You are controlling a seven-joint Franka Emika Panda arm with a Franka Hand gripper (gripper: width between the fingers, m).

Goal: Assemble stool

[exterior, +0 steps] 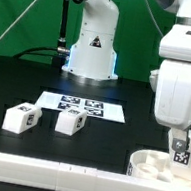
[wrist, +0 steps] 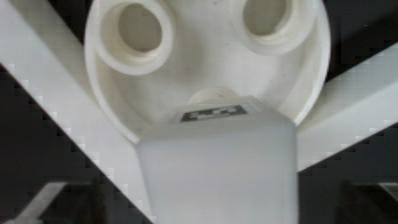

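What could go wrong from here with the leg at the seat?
The white plastic block leg stands on the round white plastic seat inside the open end effector; retreating carelessly might brush and tip it. The seat appears close to the long white rail, so a nudge could jam it there.

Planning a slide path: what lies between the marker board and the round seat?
Nothing: the exterior view shows only bare black table between the marker board and the seat.
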